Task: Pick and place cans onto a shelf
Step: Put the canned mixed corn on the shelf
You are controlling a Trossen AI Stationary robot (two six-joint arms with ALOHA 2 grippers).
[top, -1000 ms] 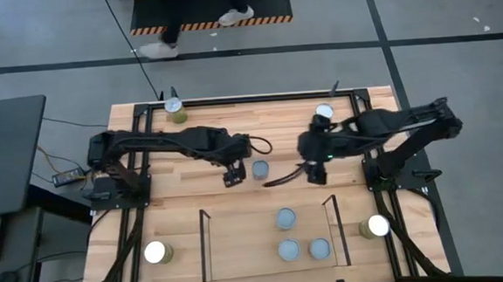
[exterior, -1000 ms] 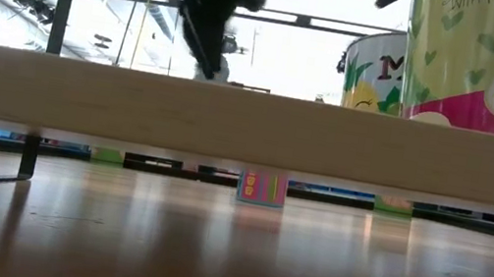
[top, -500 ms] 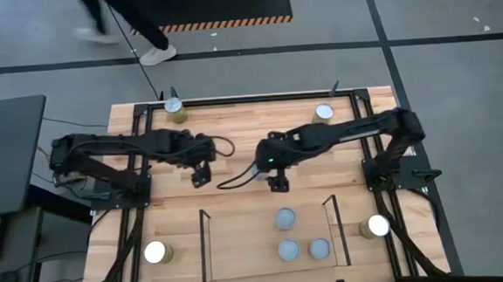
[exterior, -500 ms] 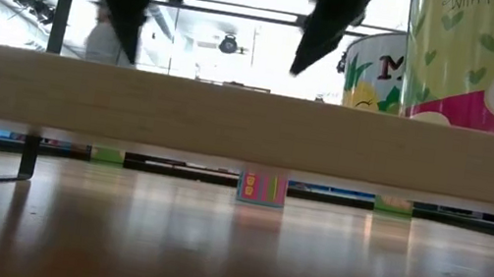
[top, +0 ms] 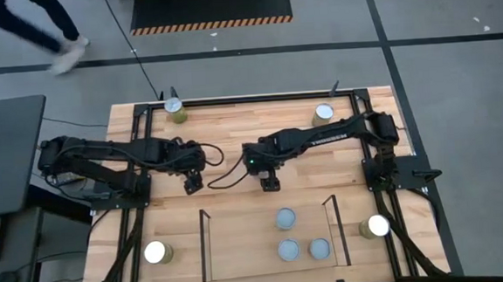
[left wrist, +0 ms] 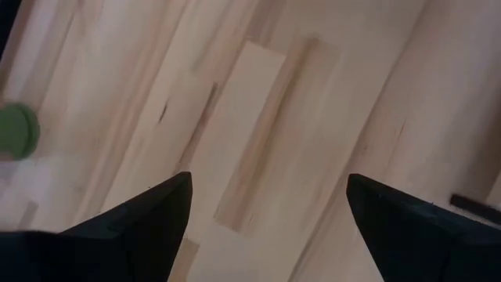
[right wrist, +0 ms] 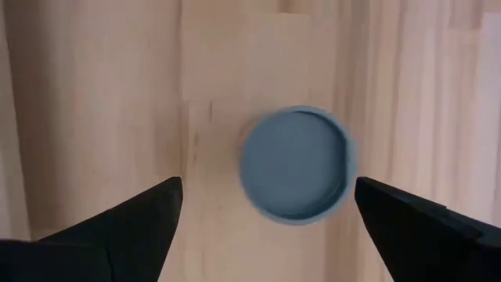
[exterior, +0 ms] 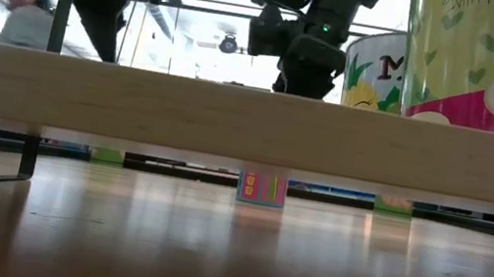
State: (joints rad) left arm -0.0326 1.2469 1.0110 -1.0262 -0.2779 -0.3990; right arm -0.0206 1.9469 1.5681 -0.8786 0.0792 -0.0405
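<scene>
I see bare bench around my right gripper; one can sits clear between its spread jaws, nothing crowding it.

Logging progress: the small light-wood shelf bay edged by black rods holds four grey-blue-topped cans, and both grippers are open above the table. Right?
Not quite: the shelf bay holds three grey-blue-topped cans, not four, as the high view shows. The left gripper and right gripper are indeed open above the table.

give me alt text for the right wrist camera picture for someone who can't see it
A can with a round grey-blue top, seen from straight above, stands on the light wooden table. The right gripper hangs over it with its two dark fingers spread wide apart, one on each side and not touching it.
</scene>
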